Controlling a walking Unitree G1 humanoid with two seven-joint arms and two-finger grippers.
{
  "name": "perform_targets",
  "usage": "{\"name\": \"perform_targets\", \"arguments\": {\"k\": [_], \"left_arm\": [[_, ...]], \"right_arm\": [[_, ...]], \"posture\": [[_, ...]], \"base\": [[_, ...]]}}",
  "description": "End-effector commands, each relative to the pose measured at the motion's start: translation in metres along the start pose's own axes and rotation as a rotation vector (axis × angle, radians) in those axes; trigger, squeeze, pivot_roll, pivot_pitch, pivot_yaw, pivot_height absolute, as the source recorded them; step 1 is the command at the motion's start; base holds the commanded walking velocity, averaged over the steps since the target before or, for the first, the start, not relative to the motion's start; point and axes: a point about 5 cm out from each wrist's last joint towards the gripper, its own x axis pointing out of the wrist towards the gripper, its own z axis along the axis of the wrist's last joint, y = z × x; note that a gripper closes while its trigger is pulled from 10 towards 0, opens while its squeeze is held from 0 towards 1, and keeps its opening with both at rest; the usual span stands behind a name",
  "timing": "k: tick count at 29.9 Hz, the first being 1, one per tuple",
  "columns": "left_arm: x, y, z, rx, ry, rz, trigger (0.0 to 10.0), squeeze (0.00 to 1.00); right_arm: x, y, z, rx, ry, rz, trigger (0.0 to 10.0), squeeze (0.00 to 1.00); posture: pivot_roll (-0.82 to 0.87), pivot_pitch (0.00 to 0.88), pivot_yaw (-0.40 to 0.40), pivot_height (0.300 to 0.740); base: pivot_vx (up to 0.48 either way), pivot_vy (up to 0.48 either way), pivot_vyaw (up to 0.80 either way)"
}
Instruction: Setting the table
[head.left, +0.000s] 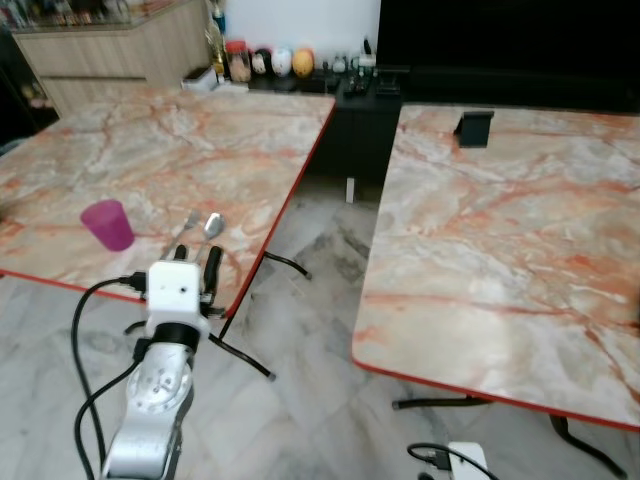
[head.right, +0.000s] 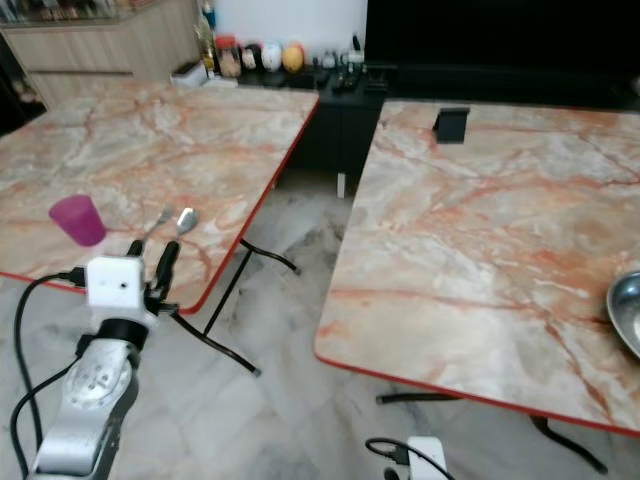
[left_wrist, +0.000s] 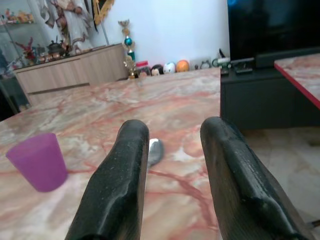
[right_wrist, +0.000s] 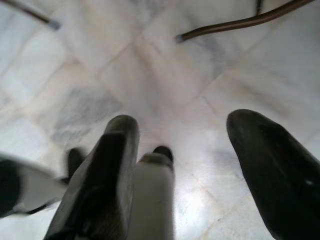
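Risk comes first from the left: the purple cup (head.left: 108, 224) stands upright near the front edge of the left tabletop (head.left: 150, 150), and a sideways sweep of the left gripper (left_wrist: 170, 165) toward the cutlery could knock it over or off the red rim. I cannot see into it from here, so whether it holds anything is unknown. Just beside it, toward the right, lie a fork (head.left: 186, 226) and a spoon (head.left: 212, 226), close together and apart from the cup. The left gripper hovers at the tabletop's near edge with its fingers (left_wrist: 117, 190) apart and nothing between them, aimed at the spoon's bowl. A flat, thin spoon on smooth stone will likely slide or skate off the edge if the fingers close too high.

Across the gap, the right tabletop (head.left: 500, 250) carries a small dark stand (head.left: 474, 128) at its far side and a metal bowl (head.right: 628, 310) at its right margin, seemingly empty. The right gripper (right_wrist: 185, 165) hangs over the floor (right_wrist: 165, 70), fingers spread, holding nothing.
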Motion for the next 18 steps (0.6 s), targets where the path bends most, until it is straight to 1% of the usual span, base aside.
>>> {"name": "perform_targets", "arguments": {"k": [1, 9, 18], "left_arm": [[0.0, 0.0076, 0.0012, 0.035, -0.001, 0.016, 10.0, 0.0], [0.0004, 0.008, 0.0016, 0.035, -0.001, 0.019, 10.0, 0.0], [0.0006, 0.0083, 0.0016, 0.033, -0.001, 0.019, 10.0, 0.0]], "right_arm": [[0.0015, 0.0099, 0.0015, 0.011, -0.003, 0.024, 10.0, 0.0], [0.0011, 0.0069, -0.0004, 0.01, 0.012, 0.017, 10.0, 0.0], [0.0006, 0.0075, -0.003, 0.015, 0.023, 0.013, 10.0, 0.0]], "posture": [[0.0, 0.0, 0.022, 0.74], [0.0, 0.0, 0.019, 0.74], [0.0, 0.0, 0.018, 0.74]], "base": [[0.0, 0.349, 0.0], [0.0, 0.349, 0.0], [0.0, 0.349, 0.0]]}}
